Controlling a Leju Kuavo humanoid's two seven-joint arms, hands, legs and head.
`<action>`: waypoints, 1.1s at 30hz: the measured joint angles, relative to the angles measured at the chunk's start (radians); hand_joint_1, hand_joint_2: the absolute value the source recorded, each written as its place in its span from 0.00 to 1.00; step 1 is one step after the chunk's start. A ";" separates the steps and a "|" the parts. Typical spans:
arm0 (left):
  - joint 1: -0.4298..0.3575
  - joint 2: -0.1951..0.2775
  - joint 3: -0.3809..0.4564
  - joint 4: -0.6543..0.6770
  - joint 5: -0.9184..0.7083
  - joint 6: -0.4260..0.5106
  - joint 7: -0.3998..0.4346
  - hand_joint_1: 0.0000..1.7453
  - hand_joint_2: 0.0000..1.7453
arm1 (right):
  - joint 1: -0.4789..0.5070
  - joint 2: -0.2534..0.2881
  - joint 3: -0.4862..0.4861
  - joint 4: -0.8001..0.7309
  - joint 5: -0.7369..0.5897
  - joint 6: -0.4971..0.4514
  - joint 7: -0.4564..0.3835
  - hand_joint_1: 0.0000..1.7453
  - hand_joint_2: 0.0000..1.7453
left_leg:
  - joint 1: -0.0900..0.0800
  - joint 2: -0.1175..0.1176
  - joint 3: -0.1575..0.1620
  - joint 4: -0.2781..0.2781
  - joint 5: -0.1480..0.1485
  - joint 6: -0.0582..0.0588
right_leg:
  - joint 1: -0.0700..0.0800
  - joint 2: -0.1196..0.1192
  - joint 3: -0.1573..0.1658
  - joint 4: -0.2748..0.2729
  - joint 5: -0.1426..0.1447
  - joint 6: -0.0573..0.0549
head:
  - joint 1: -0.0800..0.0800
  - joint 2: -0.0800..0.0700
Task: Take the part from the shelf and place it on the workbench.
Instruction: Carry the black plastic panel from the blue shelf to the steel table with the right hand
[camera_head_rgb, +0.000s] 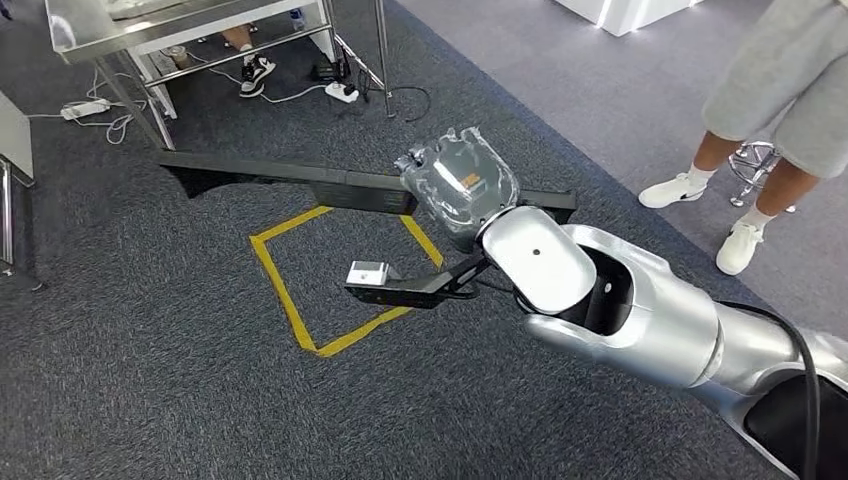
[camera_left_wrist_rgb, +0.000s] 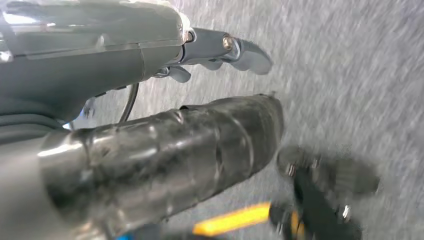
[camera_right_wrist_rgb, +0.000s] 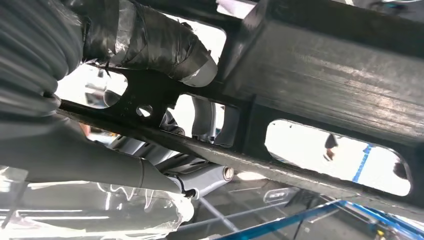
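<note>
Well off the floor: long black part (camera_head_rgb: 270, 172) held crosswise in the right robot hand (camera_head_rgb: 458, 185), hanging over grey carpet (camera_head_rgb: 150, 400) and across the far corner of a yellow tape square (camera_head_rgb: 272, 272). Fingers and taped thumb clamped round the part near its right end, plastic-wrapped back of the hand facing up. Free left end reaching out toward the legs of the metal bench (camera_head_rgb: 90, 35); gap between them hard to judge. Open carpet below and to the left of the part; a power strip (camera_head_rgb: 342, 91) and cables beyond it by the bench legs. Off to the right, well apart, a person (camera_head_rgb: 790, 90) in white shoes.

Up close from the right wrist, part (camera_right_wrist_rgb: 320, 75) seen as a dark, matte frame: flat ribs, rounded cutouts, one small round hole, a boxy section beside the grip.

Left robot hand (camera_left_wrist_rgb: 125, 60) blurred over carpet, fingers stretched out away from the taped thumb, nothing in it.
</note>
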 joint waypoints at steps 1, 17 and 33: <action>0.004 0.000 0.000 0.000 0.005 0.001 0.006 0.00 0.00 | -0.023 0.000 0.004 0.012 -0.012 0.012 0.009 1.00 1.00 | 0.003 -0.006 -0.006 0.001 0.001 -0.004 | 0.002 -0.012 -0.001 0.001 0.002 -0.008 | 0.000 0.000; 0.013 -0.003 0.012 0.000 0.048 0.028 0.045 0.00 0.00 | -0.241 -0.032 0.043 0.181 -0.094 0.122 0.143 1.00 1.00 | -0.025 0.140 0.021 -0.055 0.022 0.022 | 0.017 -0.157 0.029 -0.020 -0.013 -0.016 | -0.013 0.000; 0.016 -0.031 0.065 0.000 0.129 -0.034 0.039 0.00 0.00 | -0.293 -0.091 0.051 0.218 -0.102 0.109 0.139 1.00 1.00 | 0.009 0.038 -0.016 0.034 -0.026 -0.024 | -0.006 -0.030 -0.007 -0.014 0.020 -0.018 | -0.014 0.000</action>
